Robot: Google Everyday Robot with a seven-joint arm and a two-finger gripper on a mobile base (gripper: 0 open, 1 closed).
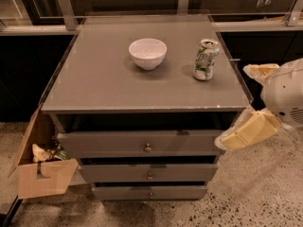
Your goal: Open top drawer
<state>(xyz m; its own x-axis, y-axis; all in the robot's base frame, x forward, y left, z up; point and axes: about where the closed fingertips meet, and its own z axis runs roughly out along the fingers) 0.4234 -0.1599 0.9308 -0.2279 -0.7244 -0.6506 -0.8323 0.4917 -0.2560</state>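
The top drawer (113, 143) is the widest grey front just under the cabinet top, with a small round metal knob (148, 148) at its middle. A dark gap shows above its front; its inside is hidden. Two narrower grey drawer fronts (142, 172) sit below it. My gripper (240, 108) is at the cabinet's right front corner, right of the top drawer and apart from the knob. Its yellowish fingers (246, 134) stand wide apart and hold nothing.
A white bowl (147, 53) and a green-and-white can (206, 59) stand on the grey cabinet top (94, 79). An open cardboard box (40, 167) with scraps sits on the floor at the left. Speckled floor lies in front and to the right. Dark glass panels run behind.
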